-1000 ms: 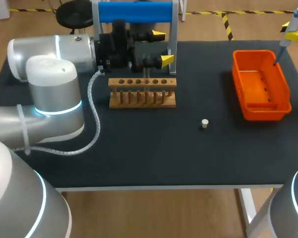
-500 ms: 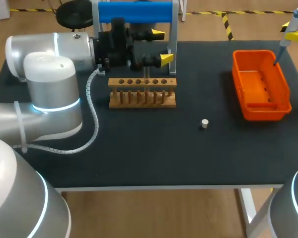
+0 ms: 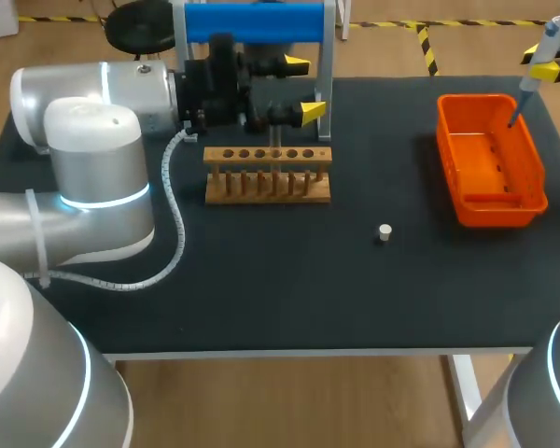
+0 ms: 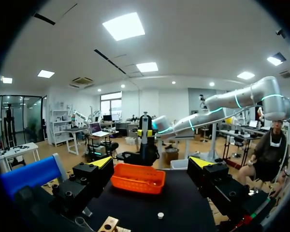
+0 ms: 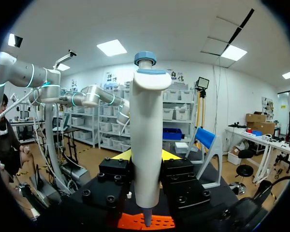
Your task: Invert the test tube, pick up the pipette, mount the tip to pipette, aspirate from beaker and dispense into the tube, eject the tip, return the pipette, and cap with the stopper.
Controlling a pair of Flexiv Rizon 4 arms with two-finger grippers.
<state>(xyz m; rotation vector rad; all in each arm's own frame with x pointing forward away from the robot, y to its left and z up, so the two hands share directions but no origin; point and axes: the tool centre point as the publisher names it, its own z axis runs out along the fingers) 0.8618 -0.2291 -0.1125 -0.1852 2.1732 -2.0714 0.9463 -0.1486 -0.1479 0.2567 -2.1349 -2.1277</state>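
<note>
Above the orange bin's (image 3: 504,211) far edge, right gripper (image 5: 146,157) clamped on the upright white pipette (image 5: 146,140), its tip over the bin, left gripper (image 3: 303,90) well apart from the bin, spread wide, holding nothing.

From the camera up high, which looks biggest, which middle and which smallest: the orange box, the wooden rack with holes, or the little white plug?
Largest: the orange plastic box.
Middle: the wooden rack with holes.
Smallest, by far: the little white plug.
</note>
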